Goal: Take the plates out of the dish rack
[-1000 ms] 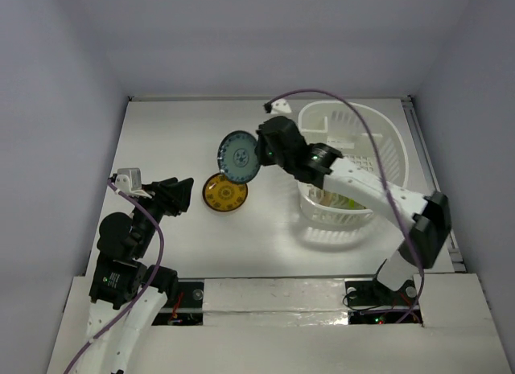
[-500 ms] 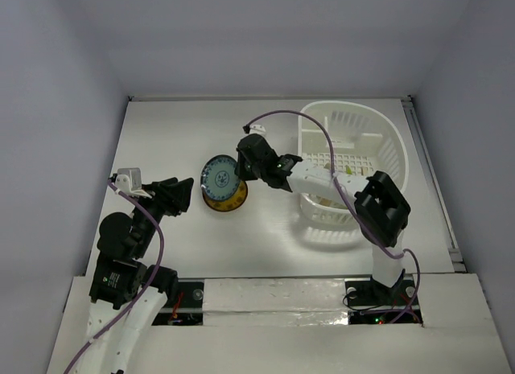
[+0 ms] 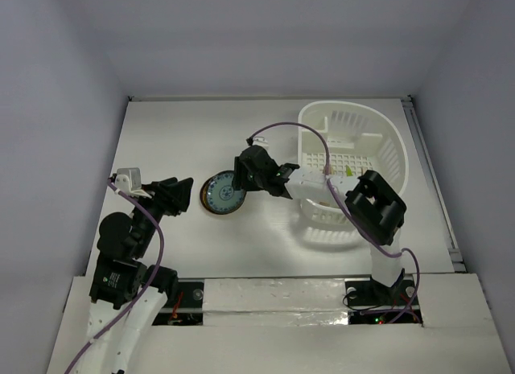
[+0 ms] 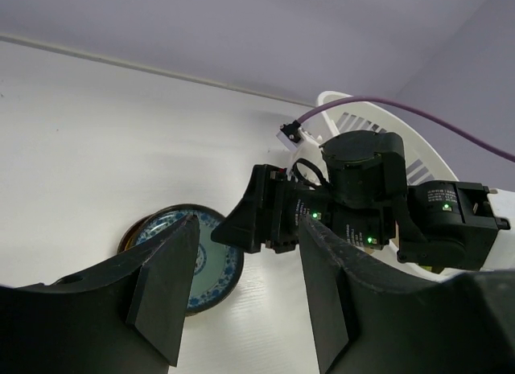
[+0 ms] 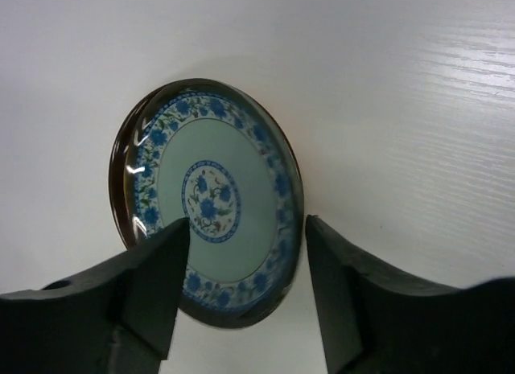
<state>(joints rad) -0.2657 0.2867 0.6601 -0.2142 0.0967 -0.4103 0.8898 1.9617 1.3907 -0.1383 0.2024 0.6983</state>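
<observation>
A teal-blue patterned plate (image 3: 223,191) lies flat on an amber-yellow plate, of which only a dark rim (image 3: 211,210) shows. My right gripper (image 3: 240,179) hovers at the teal plate's right edge. In the right wrist view the teal plate (image 5: 213,201) shows with my right gripper (image 5: 245,233) open, its fingers standing either side of the rim without touching it. My left gripper (image 3: 187,195) is open just left of the stack and holds nothing; its own view shows the teal plate (image 4: 211,253) between its fingers (image 4: 165,285). The white dish rack (image 3: 388,149) stands to the right.
The right arm's forearm crosses the dish rack's front wall (image 3: 330,213), and a sliver of lime green (image 3: 348,172) shows inside. A purple cable (image 3: 282,131) loops above the right wrist. White walls close in the table at the back and sides.
The right arm brought the teal-blue plate down and left onto the amber-yellow plate, then opened and let it go. The left arm has not moved.
</observation>
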